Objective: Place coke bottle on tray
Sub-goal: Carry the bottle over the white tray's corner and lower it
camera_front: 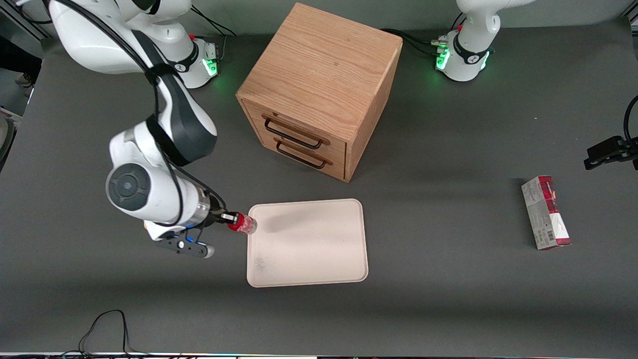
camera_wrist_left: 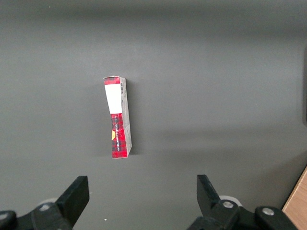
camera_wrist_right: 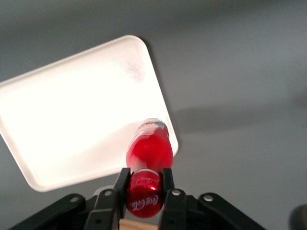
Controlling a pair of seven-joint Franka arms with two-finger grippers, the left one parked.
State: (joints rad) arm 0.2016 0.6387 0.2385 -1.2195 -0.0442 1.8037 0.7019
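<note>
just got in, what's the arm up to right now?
The working arm's gripper is shut on the coke bottle, held above the table at the edge of the tray nearest the working arm. The bottle is not set down yet, and nothing lies on the tray. A wooden drawer cabinet stands farther from the front camera than the tray, and a red-and-grey carton lies toward the parked arm's end.

The pincer (camera_front: 233, 219) gripped the coke bottle (camera_front: 242, 223) over the tray (camera_front: 309, 244) edge; the wooden cabinet (camera_front: 319, 89) stood farther from the camera; a carton (camera_front: 546, 212) lay toward the parked arm's end.
</note>
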